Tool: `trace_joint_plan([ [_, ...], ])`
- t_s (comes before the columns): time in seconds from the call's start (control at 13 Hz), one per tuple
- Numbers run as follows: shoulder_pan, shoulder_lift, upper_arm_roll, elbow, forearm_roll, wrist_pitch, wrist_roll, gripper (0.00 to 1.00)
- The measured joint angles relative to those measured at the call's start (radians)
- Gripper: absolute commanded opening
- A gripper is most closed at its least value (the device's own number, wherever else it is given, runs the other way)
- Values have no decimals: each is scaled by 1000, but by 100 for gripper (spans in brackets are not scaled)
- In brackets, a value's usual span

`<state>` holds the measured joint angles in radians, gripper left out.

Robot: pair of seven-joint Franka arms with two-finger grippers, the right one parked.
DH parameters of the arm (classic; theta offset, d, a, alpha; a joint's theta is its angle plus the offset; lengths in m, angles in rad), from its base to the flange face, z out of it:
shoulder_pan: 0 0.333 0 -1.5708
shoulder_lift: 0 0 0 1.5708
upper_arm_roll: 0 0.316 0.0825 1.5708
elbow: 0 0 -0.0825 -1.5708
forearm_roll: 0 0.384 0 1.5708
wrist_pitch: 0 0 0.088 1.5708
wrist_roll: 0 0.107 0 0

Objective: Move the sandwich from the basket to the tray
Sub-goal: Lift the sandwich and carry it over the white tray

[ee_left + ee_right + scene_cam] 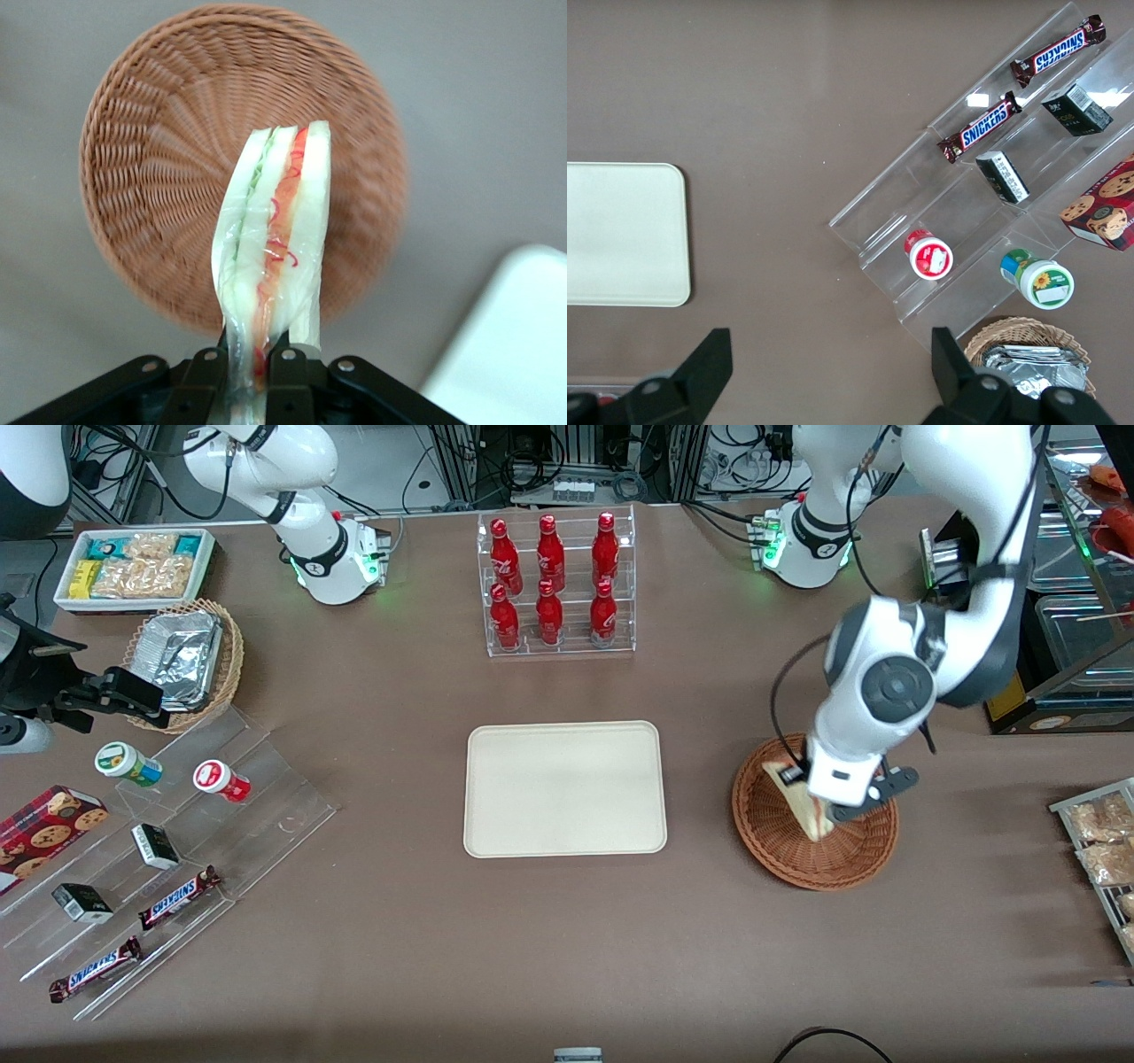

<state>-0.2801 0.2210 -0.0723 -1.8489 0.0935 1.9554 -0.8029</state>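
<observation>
A: pincer status?
B: pincer (826,808) is closed tight on the sandwich (808,804), fingers (285,365) pinching one end of the wedge. In the wrist view the filling edge faces the camera, red and green layers showing through clear wrap

A: where's the sandwich relative to the basket?
B: held over the basket (780,841). Wrist view shows the wicker bowl (159,177) under the wedge (275,239). Can't tell whether the low tip touches the weave or hangs just clear

A: tray?
B: tray (565,788) lies flat on the brown table (567,957), sideways from the pincer toward the parked arm's end, apart from the basket with bare table between. A pale corner of it (505,354) shows in the wrist view near the pincer

A: anything else around?
B: clear rack of red bottles (555,584), farther from the front camera than the tray. Well off toward the parked arm's end: clear stepped stand (168,868) with two Snickers bars (177,897), small dark boxes and two lidded cups. Near it a cookie box (44,828), a lighter basket with foil containers (182,657) and a white bin of snack packets (133,567). Toward the working arm's end from the pincer, a rack of bagged snacks (1103,841) at the table edge
</observation>
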Motion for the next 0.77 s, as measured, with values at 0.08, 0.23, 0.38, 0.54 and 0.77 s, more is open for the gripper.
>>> trace_joint_plan([
  [0.08, -45, -7, -7, 53, -1, -46, -3, 0],
  [0.23, -150, 10, -12, 118, -2, -60, -8, 0],
  [0.38, -253, 86, -13, 184, -2, -58, -21, 0],
  [0.54, -340, 216, -13, 290, -2, -42, -39, 0],
  [0.77, -407, 411, -12, 447, -2, 44, -68, 0],
])
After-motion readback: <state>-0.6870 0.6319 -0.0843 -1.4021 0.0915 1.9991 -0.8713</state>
